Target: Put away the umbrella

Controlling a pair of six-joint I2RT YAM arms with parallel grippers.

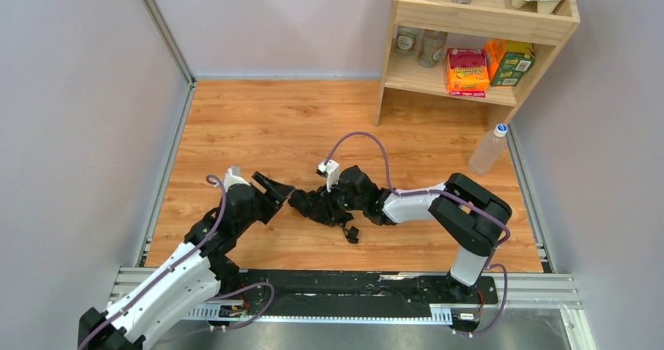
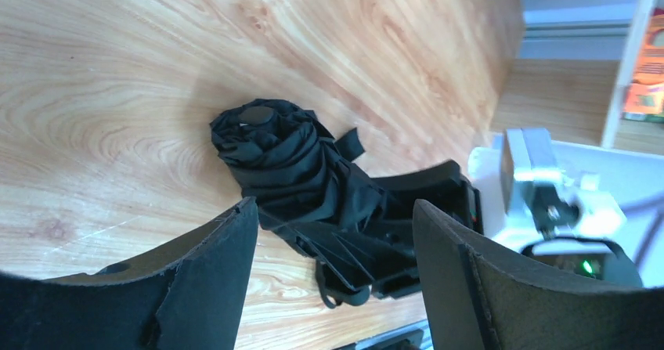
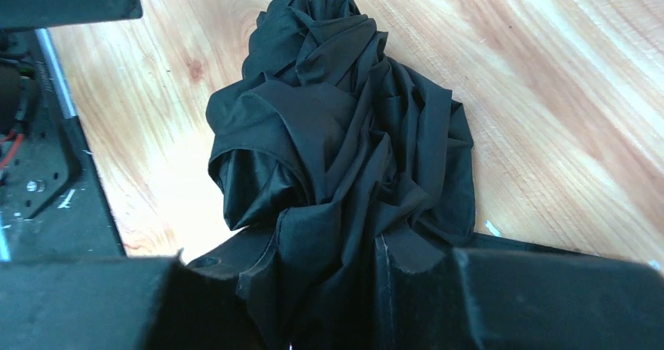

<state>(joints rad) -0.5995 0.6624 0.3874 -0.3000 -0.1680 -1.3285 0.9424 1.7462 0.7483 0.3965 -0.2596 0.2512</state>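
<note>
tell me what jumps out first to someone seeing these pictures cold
A crumpled black umbrella lies bunched in a loose wad in the middle of the wooden table. The right gripper is clamped on its fabric, while the left gripper stands open just off its other end. In the far right corner a wooden shelf holds bright snack boxes.

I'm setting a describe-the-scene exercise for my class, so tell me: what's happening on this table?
Two robot arms are working on a black umbrella, which lies bunched up on the wooden table. The right gripper is shut on the fabric at one end. The left gripper is open, just short of the other end and not gripping it. The umbrella is not yet put away.
</note>
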